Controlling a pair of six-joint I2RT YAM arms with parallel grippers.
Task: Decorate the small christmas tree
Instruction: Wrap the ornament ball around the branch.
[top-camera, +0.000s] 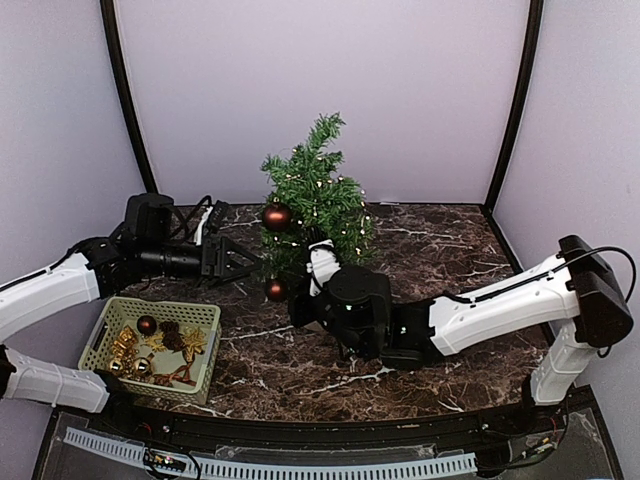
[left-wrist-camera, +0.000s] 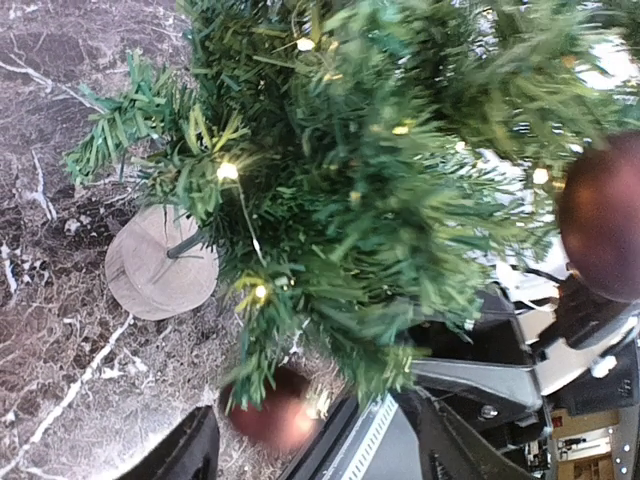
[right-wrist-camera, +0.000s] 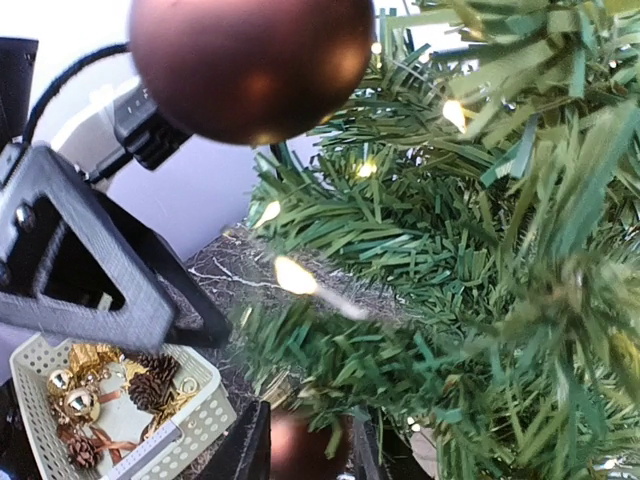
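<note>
Overhead, a green basket (top-camera: 205, 318) of ornaments sits far left; beyond it the left gripper (top-camera: 238, 263) has its jaws spread and empty, tips just short of the lower bauble (top-camera: 276, 290); the small christmas tree (top-camera: 318, 195) stands upright at rear centre of the table (top-camera: 450, 250), its wooden base (left-wrist-camera: 160, 275) visible only to the left wrist; the right gripper (right-wrist-camera: 303, 428) is under the branches, and only its own wrist view shows a bauble between its fingers; whether it grips cannot be told.

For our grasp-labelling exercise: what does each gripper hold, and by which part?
Left gripper: nothing, open. Right gripper: a red ball sits between its fingers; a grip cannot be told.
</note>
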